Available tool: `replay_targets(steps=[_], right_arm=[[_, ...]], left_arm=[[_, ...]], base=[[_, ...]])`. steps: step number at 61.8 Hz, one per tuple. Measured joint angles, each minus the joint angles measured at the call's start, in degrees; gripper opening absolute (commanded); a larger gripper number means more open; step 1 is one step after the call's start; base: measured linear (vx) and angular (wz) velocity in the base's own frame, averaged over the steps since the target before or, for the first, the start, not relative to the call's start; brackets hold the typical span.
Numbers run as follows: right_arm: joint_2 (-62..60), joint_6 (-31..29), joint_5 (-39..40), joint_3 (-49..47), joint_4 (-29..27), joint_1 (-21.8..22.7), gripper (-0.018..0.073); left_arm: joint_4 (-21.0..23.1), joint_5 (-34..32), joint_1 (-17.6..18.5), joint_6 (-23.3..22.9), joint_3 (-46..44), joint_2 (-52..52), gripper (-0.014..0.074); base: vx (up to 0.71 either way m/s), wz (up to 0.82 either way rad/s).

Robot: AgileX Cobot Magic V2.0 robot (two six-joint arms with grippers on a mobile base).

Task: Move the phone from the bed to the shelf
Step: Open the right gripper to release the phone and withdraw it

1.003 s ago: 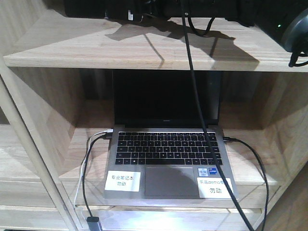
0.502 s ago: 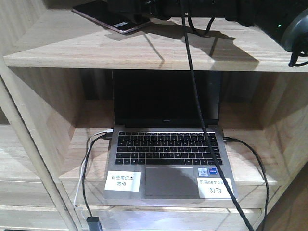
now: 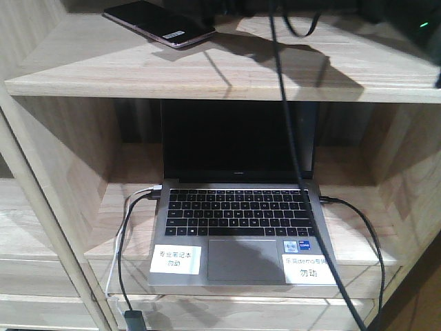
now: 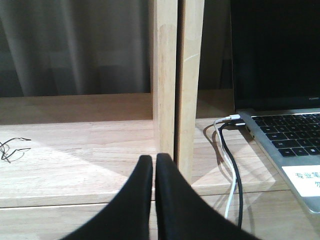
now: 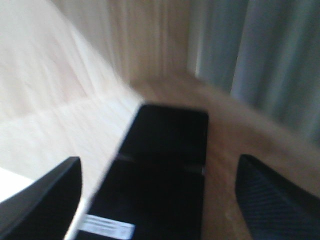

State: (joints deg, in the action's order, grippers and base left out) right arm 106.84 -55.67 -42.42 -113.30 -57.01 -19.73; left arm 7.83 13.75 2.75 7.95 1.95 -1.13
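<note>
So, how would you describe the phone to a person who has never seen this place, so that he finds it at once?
Start from the pale wooden shelf and the open grey laptop in its compartment. The phone lies flat on the plank above, toward the left. It is a thin glossy black slab with a rose-gold rim and a small white sticker, much smaller than the laptop and without keys.

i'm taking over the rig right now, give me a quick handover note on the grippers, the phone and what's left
Left gripper: shut, empty, idle by the shelf upright beside the laptop.
Right gripper: open, fingers either side of the phone, not gripping it; that view is blurred.
Phone: lying flat on the upper plank of the shelf, above the laptop.
Done: phone is on the shelf and released.
Left: pull the right arm clear without nudging the phone. The bed is not in view.
</note>
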Motion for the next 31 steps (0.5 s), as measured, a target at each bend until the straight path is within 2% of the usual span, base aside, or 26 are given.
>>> replay_targets(steps=[9, 18, 25, 31], right_arm=[[-2.31, 1.97, -1.82, 0.00, 0.76, 0.00, 0.0527], [-4.39, 4.83, -4.32, 0.00, 3.81, 0.00, 0.0465], [-5.91, 7.45, -7.01, 0.00, 6.88, 0.00, 0.0368], [-7.00, 10.84, -8.95, 0.00, 9.28, 0.00, 0.0237]], left_arm=[[0.00, 0.00, 0.00, 0.00, 0.00, 0.00, 0.0001], [0.00, 0.00, 0.00, 0.00, 0.00, 0.00, 0.0001], [0.00, 0.00, 0.00, 0.00, 0.00, 0.00, 0.0001], [0.00, 0.00, 0.00, 0.00, 0.00, 0.00, 0.0001]], base=[[0.00, 0.00], [0.00, 0.00], [0.00, 0.00], [0.00, 0.00]])
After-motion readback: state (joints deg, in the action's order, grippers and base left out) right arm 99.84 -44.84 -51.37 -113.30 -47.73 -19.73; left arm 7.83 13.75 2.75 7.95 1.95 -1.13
